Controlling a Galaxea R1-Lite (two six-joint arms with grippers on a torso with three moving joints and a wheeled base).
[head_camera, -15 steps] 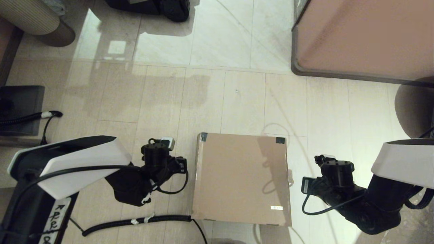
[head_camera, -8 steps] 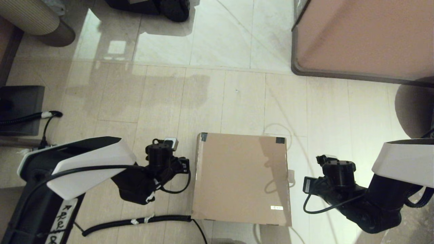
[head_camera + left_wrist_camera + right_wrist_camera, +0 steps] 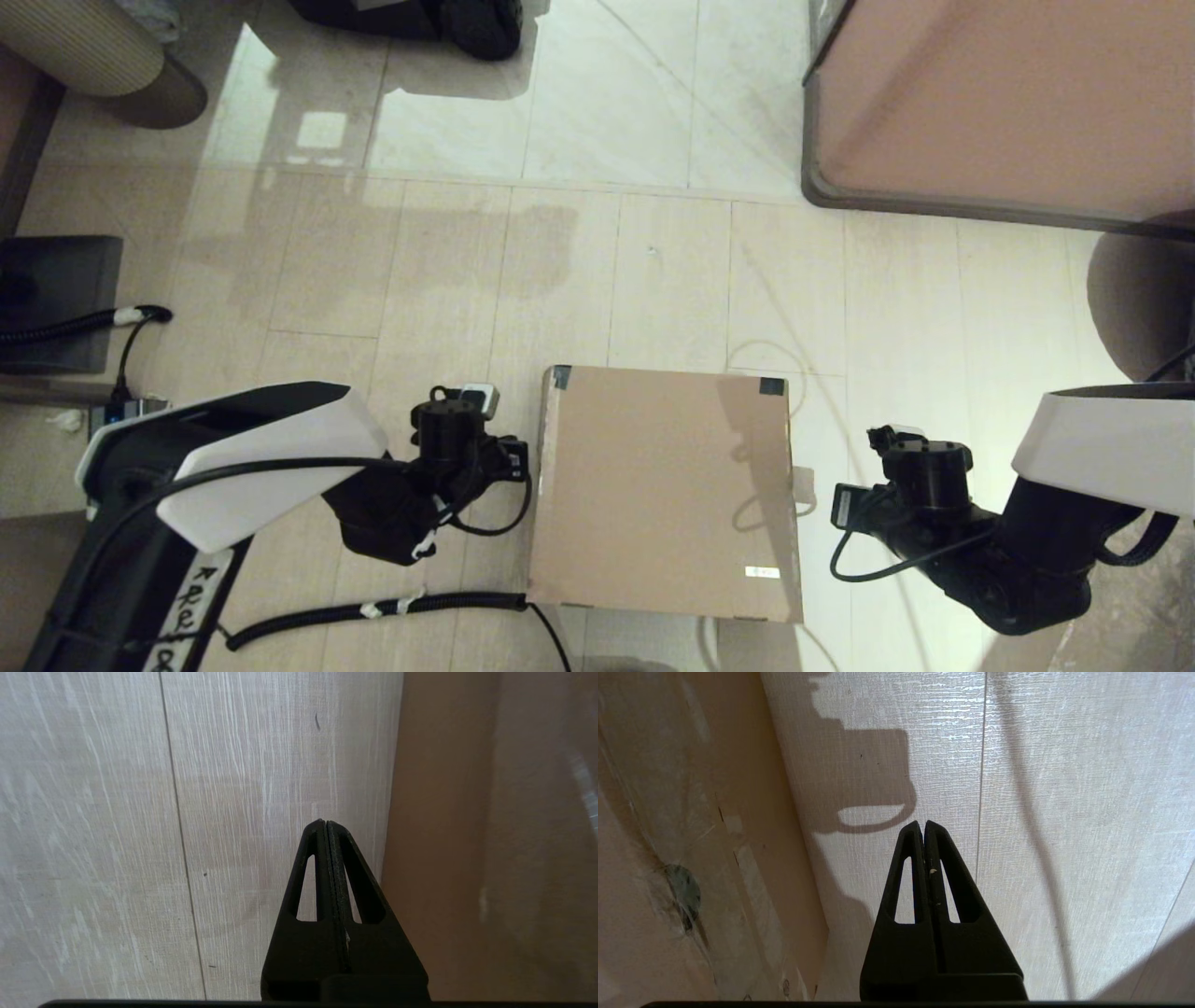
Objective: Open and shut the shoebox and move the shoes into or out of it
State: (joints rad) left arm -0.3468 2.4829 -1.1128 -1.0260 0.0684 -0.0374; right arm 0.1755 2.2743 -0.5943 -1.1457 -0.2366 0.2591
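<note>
The shoebox (image 3: 663, 495) stands on the tiled floor in front of me, a plain brown cardboard box with its lid down flat, dark tape on the two far corners and a small white label near the front right. No shoes are in view. My left gripper (image 3: 323, 823) is shut and empty, pointing down at the floor just beside the box's left wall (image 3: 490, 858); its wrist (image 3: 456, 439) is close to that side. My right gripper (image 3: 923, 823) is also shut and empty, hanging over the floor a little off the box's right wall (image 3: 691, 858).
A big pinkish-brown cabinet (image 3: 1008, 103) with a dark base fills the far right. A black corrugated cable (image 3: 373, 611) runs along the floor to the box's front left corner. A dark block (image 3: 56, 299) sits at the left and a round beige base (image 3: 1139, 299) at the right.
My left arm has moved right, bringing its wrist closer to the box's left side. The right arm has barely shifted. The box has not moved.
</note>
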